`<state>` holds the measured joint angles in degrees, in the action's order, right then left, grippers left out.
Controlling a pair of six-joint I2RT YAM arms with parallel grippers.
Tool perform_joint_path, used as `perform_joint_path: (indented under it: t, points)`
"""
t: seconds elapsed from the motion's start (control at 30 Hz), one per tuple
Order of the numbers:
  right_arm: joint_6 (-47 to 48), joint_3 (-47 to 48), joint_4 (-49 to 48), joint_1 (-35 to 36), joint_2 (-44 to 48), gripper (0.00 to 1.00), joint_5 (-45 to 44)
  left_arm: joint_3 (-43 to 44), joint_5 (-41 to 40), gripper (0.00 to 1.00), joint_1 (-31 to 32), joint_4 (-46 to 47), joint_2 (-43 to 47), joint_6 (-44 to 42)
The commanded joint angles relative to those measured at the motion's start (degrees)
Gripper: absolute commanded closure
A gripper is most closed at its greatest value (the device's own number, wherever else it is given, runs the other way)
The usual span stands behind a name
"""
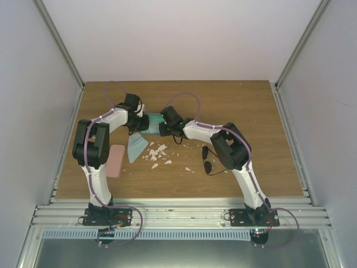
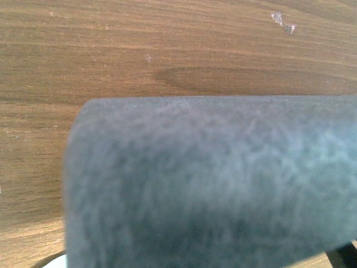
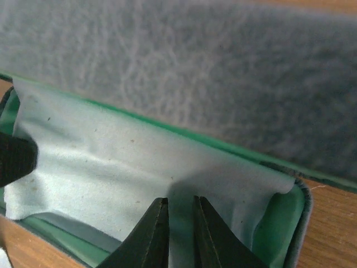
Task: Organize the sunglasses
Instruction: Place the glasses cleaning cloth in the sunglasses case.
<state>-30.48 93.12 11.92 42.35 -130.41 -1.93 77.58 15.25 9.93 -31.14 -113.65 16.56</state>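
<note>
Mid-table on the brown wood-grain tabletop, the oblong blue-grey felt-textured case gapes open, green-lined. The left gripper is closed at its lid, hold unclear, and the right gripper is nearly closed over the soft light blue cloth inside, pinch unclear. Right of it, beside the right arm elbow, lie the thin black-framed dark-lens sunglasses: likely light, rigid, scratch-prone, best pinched at bridge or temple, not lenses; pink pair not visible.
</note>
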Motion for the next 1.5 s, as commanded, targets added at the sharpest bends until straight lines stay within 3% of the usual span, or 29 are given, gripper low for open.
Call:
perform_joint_path:
  t: [0.0, 0.23, 0.5, 0.6, 0.77, 1.0, 1.27, 1.47]
  points:
    - [-0.8, 1.5, 0.7, -0.5, -1.5, 0.86, -3.4, 1.6, -1.0, 0.98, -0.6, -0.5, -0.5, 0.9]
    - [-2.0, 1.0, 2.1, -0.5, -2.5, 0.86, -4.0, 2.8, -2.6, 0.93, -0.5, -2.0, 1.4, 1.6]
    - [-2.3, 1.0, 2.5, -0.5, -2.7, 0.85, -4.1, 3.2, -7.9, 0.74, -0.6, -4.5, 4.6, 4.3]
    - [-2.2, 1.0, 2.5, -0.6, -2.7, 0.85, -4.0, 1.8, -3.4, 0.76, -0.6, -2.3, 5.9, 4.0]
    - [-2.3, 1.1, 2.4, -0.6, -2.7, 0.86, -3.5, -2.2, 8.2, 0.88, -0.5, 5.5, 5.6, 4.7]
    - [-2.5, 1.1, 2.5, -0.5, -2.9, 0.86, -3.0, -3.4, 8.9, 0.91, -0.4, 8.8, 0.6, 6.7]
    - [-3.0, 1.2, 3.3, -0.6, -3.3, 0.86, -4.2, -3.5, -3.9, 0.89, -0.4, 4.9, -1.5, 9.1]
    - [-4.1, 1.4, 5.3, -0.6, -3.1, 0.86, -7.2, -3.6, -14.6, 0.84, -0.4, 1.8, 2.1, 11.6]
